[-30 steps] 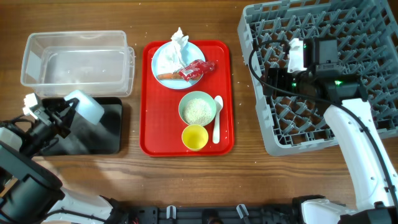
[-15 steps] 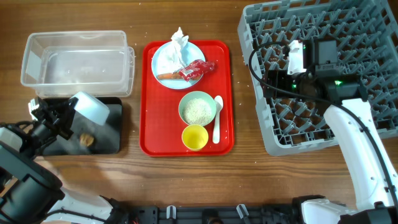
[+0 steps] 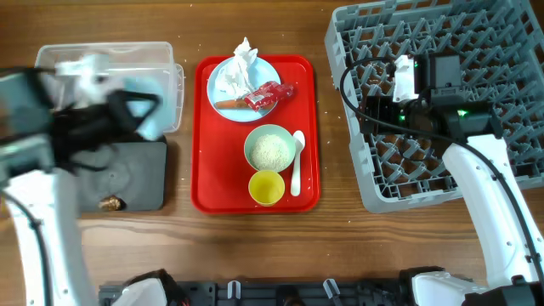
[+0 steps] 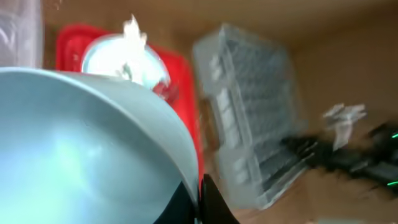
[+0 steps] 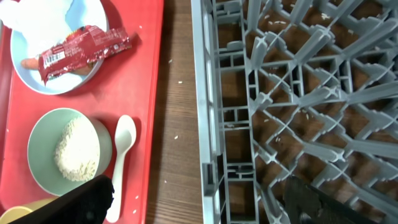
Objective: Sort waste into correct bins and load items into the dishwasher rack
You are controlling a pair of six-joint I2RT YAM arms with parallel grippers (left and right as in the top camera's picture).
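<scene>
Two tools | light blue bowl (image 4: 81, 143) is pinched at its rim by left tool (image 4: 199, 190), beside clear plastic tub (image 3: 166, 58) | right tool (image 5: 199, 185) is held spread wide, empty, over grey pegged plastic crate (image 5: 298, 93).

The wooden table (image 3: 255, 246) carries a clear plastic tub (image 3: 127, 47) with a black tray (image 3: 140, 174) just beside it, a red tray (image 3: 217, 161) in the middle, a big grey rack (image 3: 510, 51) at the right, and a few white grains (image 5: 181, 81) on the bare wood between those two.
</scene>
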